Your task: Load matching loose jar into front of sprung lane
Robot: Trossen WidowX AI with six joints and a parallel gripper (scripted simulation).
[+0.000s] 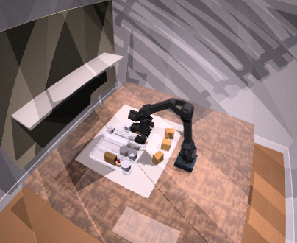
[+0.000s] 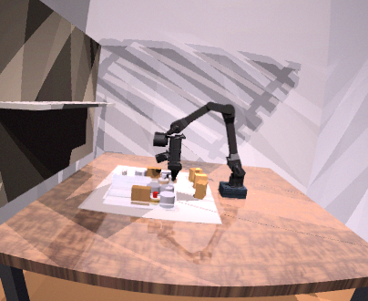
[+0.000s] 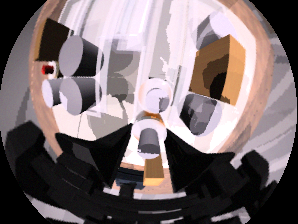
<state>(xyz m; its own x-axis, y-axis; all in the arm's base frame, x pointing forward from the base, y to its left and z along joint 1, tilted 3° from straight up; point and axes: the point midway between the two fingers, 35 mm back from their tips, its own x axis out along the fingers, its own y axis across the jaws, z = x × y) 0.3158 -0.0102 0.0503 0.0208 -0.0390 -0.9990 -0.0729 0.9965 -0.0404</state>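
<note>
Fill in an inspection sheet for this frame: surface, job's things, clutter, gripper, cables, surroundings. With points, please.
Surface: wood-grain table [image 1: 207, 206] [image 2: 189, 246] with a white mat [image 1: 148, 188] [image 2: 202, 216] under the lanes.
Job's things: held jar [image 3: 148, 135] between the fingers; another jar [image 3: 157, 97] just ahead of it in the wrist view. Whether they touch: cannot tell.
Clutter: grey cylinders beside the lanes, a red-topped item [image 1: 118, 161] [image 2: 155, 195] [image 3: 48, 69], several orange-brown blocks.
Gripper: the gripper [image 1: 141, 140] [image 2: 174, 178] [image 3: 148, 128] is shut on the held jar, over the mat.
Cables: nothing seen.
Surroundings: pale shelf [image 1: 71, 86] [image 2: 47, 106] on the dark wall panel; striped shadows on the walls.
</note>
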